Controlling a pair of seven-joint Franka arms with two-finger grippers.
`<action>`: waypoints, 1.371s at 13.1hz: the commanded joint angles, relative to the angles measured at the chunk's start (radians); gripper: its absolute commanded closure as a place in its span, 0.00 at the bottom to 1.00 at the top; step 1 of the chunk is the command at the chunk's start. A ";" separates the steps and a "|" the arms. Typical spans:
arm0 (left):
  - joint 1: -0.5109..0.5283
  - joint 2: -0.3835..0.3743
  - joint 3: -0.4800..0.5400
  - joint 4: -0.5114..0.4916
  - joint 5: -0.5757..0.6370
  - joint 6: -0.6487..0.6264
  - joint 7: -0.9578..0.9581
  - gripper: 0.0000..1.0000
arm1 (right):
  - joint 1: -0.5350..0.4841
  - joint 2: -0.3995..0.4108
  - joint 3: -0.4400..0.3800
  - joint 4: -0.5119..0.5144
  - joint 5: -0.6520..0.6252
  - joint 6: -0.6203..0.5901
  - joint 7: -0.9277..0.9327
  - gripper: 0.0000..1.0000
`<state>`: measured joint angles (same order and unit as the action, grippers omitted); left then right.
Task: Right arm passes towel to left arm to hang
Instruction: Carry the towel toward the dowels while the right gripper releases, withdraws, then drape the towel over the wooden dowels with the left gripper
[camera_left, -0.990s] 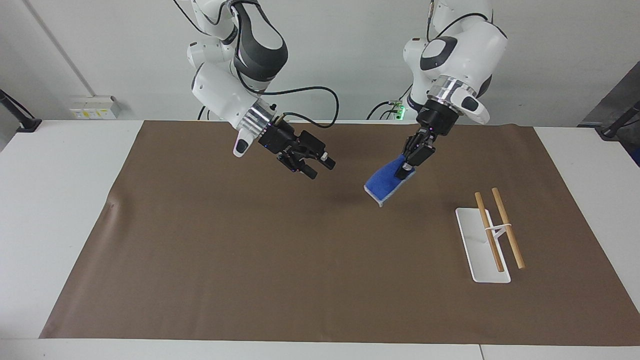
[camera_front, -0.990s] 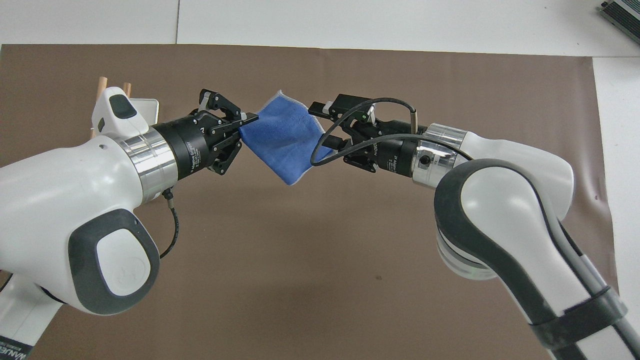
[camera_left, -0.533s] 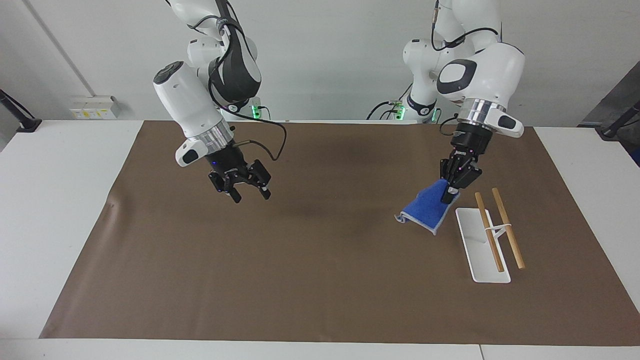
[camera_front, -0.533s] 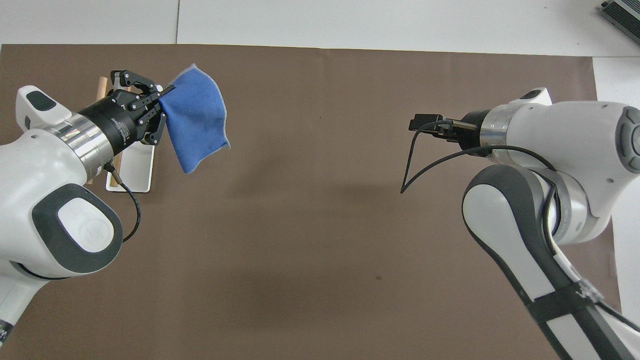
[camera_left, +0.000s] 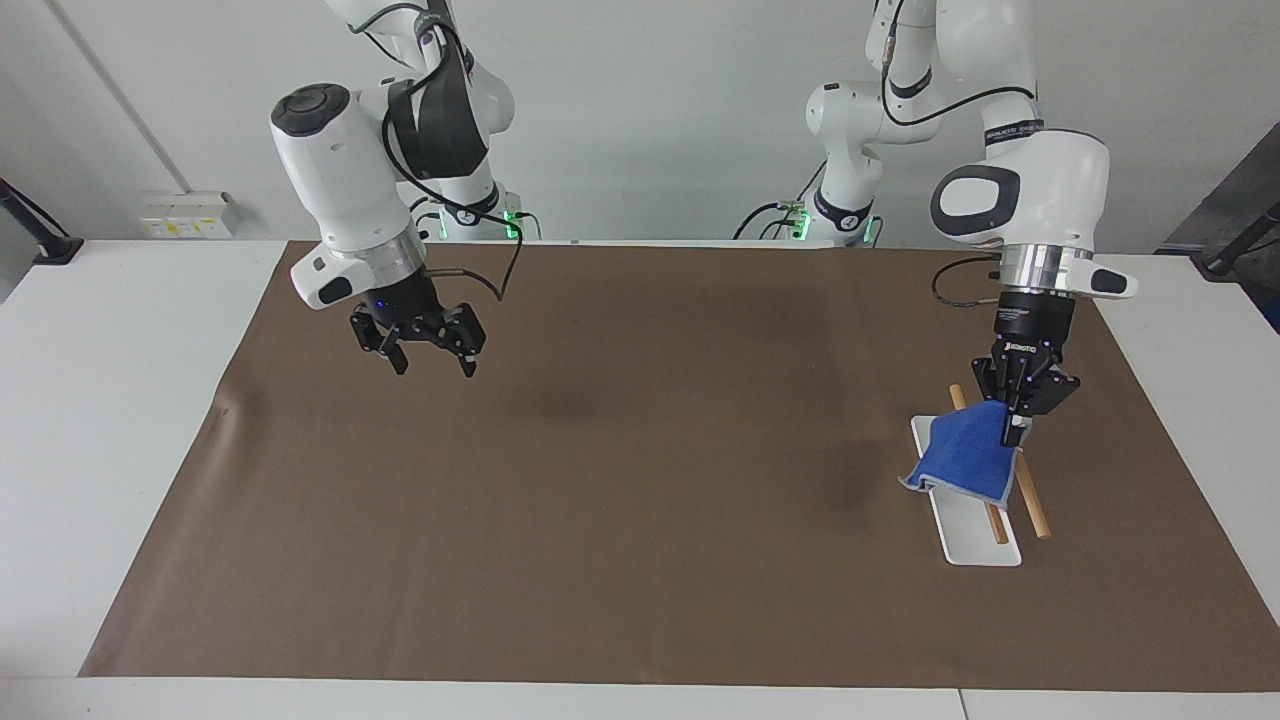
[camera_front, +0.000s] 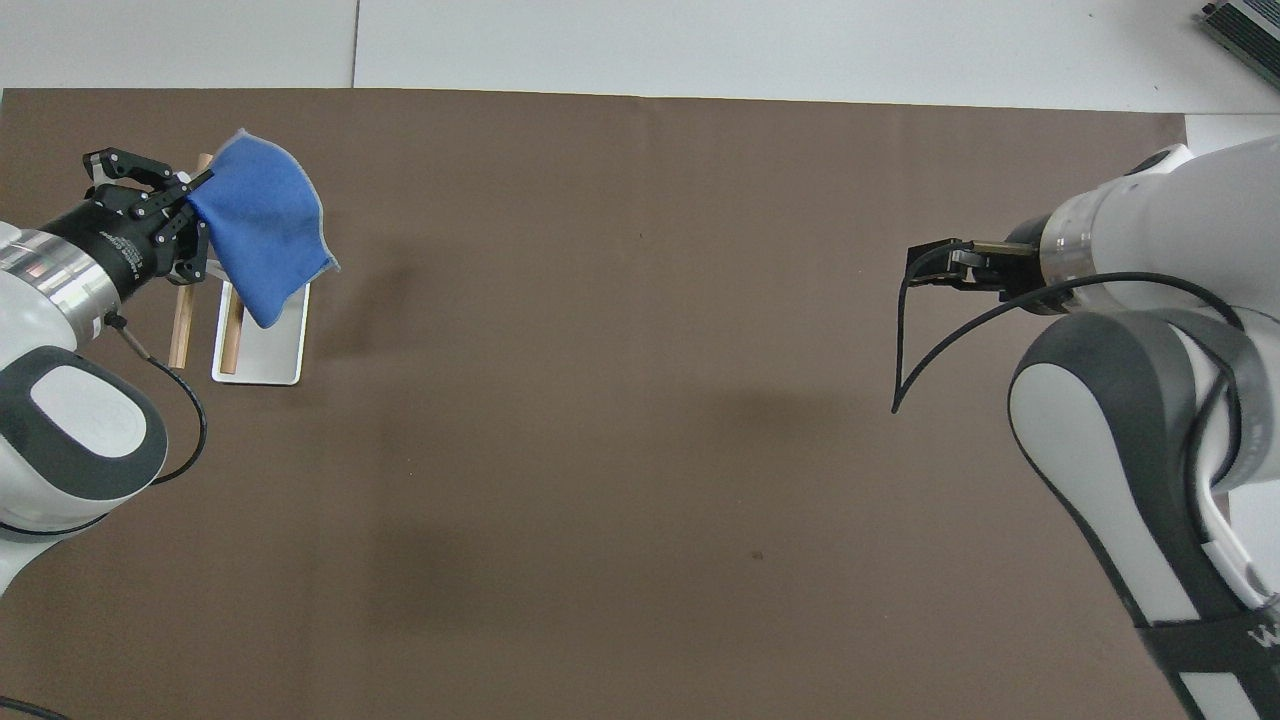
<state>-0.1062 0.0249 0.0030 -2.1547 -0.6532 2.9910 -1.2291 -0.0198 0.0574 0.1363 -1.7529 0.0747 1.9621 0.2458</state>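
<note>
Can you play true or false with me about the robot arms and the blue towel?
1. The left claw is pinching the blue towel. True.
2. The towel lies flat on the brown mat. False: it hangs in the air from the left claw, over the rack.
3. The right claw is open and holds nothing. True.
4. The rack has three wooden rods. False: it has two rods on a white base.
5. Both claws grip the towel together. False: only the left one does; the right claw hangs over the mat at the right arm's end of the table.
</note>
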 joint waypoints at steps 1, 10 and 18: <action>0.046 -0.013 -0.012 -0.048 -0.011 0.032 0.013 1.00 | -0.017 -0.010 0.005 0.078 -0.027 -0.115 0.021 0.00; 0.221 0.017 -0.014 -0.123 -0.023 0.034 -0.023 1.00 | 0.079 -0.042 -0.211 0.237 -0.064 -0.373 -0.109 0.00; 0.252 0.013 -0.009 -0.159 -0.023 0.032 -0.061 0.00 | 0.041 -0.143 -0.213 0.082 -0.087 -0.424 -0.158 0.00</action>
<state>0.1269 0.0478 0.0038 -2.3007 -0.6557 3.0060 -1.2905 0.0203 -0.0300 -0.0861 -1.5921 0.0088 1.5136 0.0754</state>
